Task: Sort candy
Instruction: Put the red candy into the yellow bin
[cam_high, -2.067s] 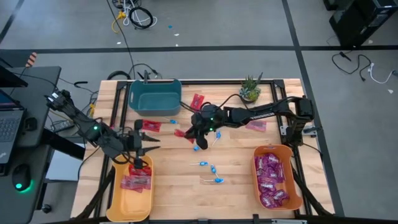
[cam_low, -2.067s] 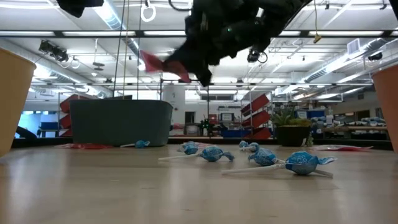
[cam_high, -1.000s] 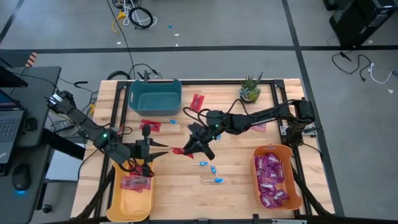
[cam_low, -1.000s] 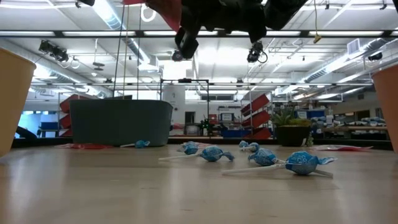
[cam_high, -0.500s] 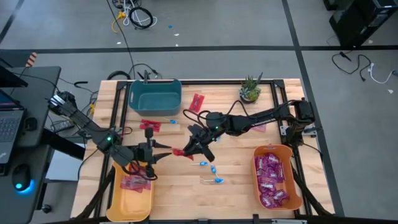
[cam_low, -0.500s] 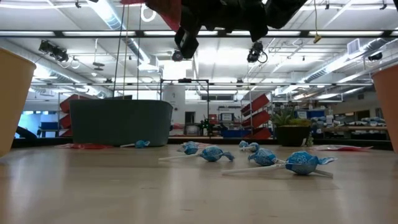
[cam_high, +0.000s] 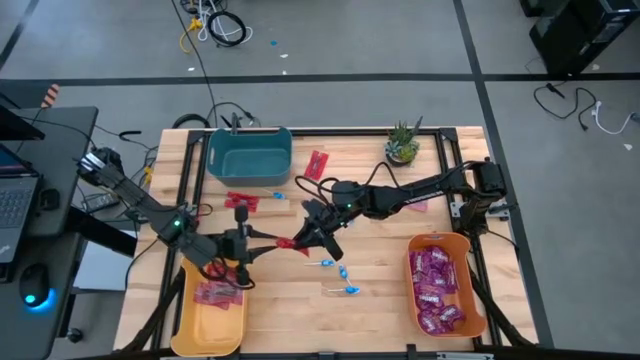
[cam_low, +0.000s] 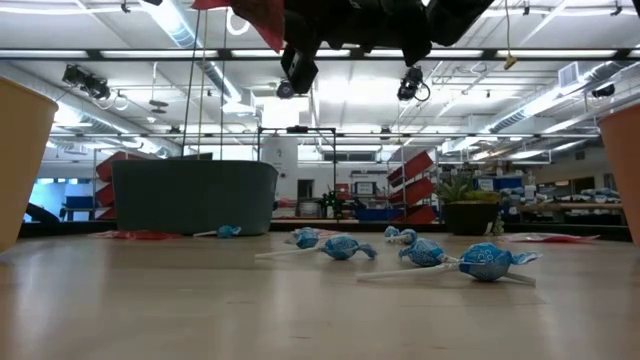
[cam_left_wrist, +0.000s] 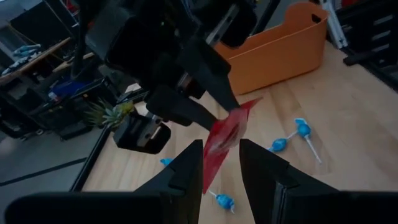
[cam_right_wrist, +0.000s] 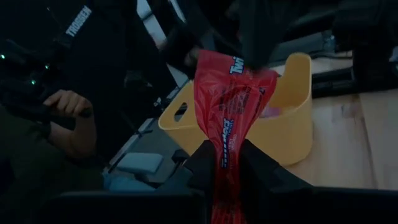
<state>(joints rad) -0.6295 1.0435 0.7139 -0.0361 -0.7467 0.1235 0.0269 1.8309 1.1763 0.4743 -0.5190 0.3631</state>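
Note:
My right gripper is shut on a flat red candy packet in the air over the table's middle. My left gripper faces it from the left, open. In the left wrist view its fingers stand on either side of the packet's free end; whether they touch it I cannot tell. Blue lollipops lie on the wood below. More red packets lie in the yellow bin. Purple packets fill the orange bin. My right gripper pinches the red packet by its near end between its two fingers. It comes from the table's right, nearly level. The packet sticks out past the fingertips toward my left gripper, lifted clear of the table.
A teal bin stands at the far left, a potted plant at the far right. Loose red packets lie on the table. A person's hand shows beyond the table's left edge.
My left gripper has edged a little toward the table's right, closing in on the free end of the red packet. My right gripper has moved the packet sideways and higher in the air.

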